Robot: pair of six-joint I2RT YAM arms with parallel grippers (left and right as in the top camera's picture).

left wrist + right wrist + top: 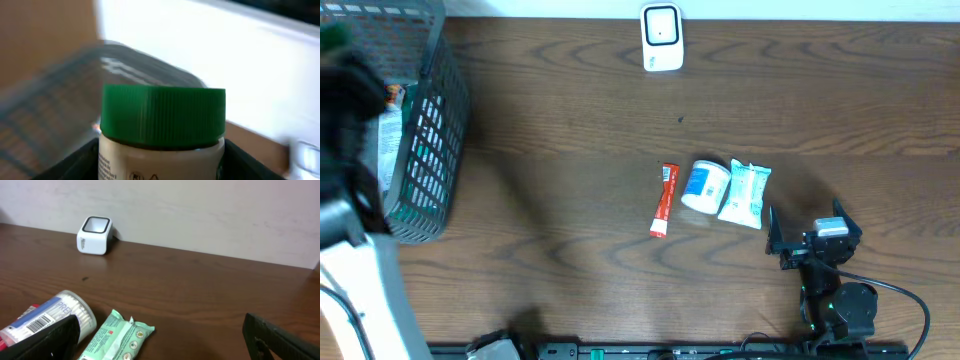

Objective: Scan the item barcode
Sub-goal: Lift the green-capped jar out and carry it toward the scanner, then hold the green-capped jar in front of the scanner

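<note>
Carry step: left claw (160, 167) clamped on green-capped jar (162, 117) (basket (438, 120) behind); right claw (805, 224) spread, empty. Next: lay it on the table.

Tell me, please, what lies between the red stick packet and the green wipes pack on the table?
The white and blue tub lies on its side between the red stick packet and the green wipes pack; the overhead view shows it.
</note>
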